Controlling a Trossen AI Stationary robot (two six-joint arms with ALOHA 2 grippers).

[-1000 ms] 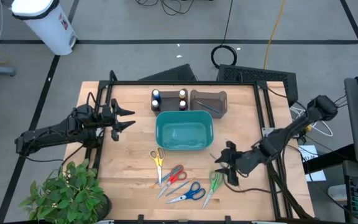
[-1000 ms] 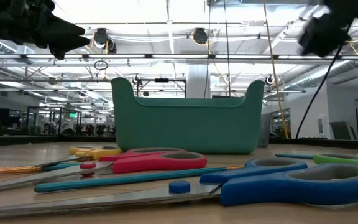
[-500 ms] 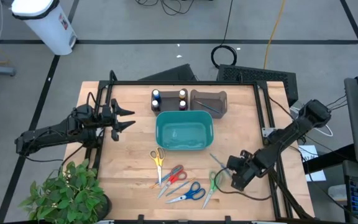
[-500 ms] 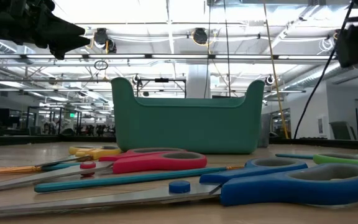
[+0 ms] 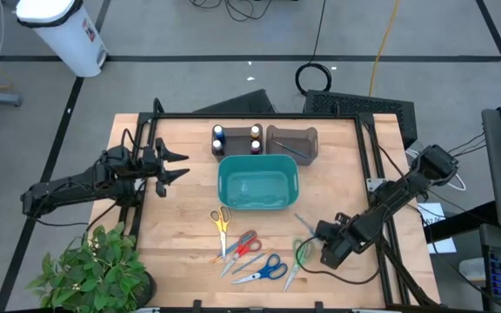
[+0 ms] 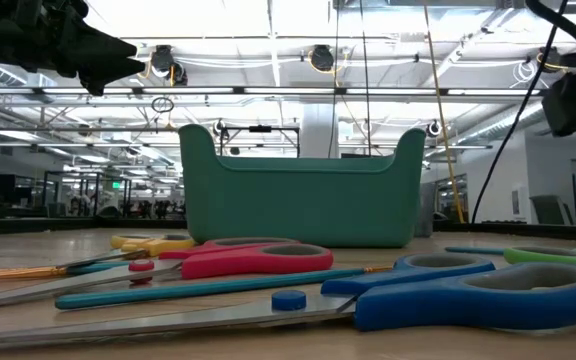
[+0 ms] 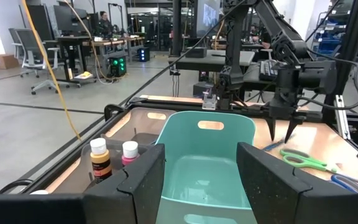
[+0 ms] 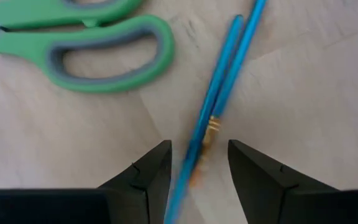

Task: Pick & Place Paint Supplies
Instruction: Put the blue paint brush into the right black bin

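Two thin blue paintbrushes [image 8: 219,93] lie side by side on the wood next to green-handled scissors [image 8: 104,50], right of centre near the front [image 5: 301,228]. My right gripper [image 8: 199,168] points down over them, open, one finger on each side of the brushes; I cannot tell whether it touches them. Small paint bottles [image 5: 218,136] [image 5: 255,137] stand behind the teal bin [image 5: 258,165]. More brushes [image 5: 243,256] lie among the scissors near the front. My left gripper [image 5: 177,165] waits open and level at the left.
A grey tray [image 5: 292,143] holding a brush stands at the back, right of the bottles. Yellow [image 5: 221,221], red [image 5: 245,243] and blue [image 5: 268,269] scissors lie in front of the bin. A potted plant [image 5: 94,265] sits off the near left corner.
My right gripper has come down toward the table and tipped from slanting to pointing steeply down, rolling as it went. It now stands low over the blue brushes beside the green scissors. Nothing on the table has moved.
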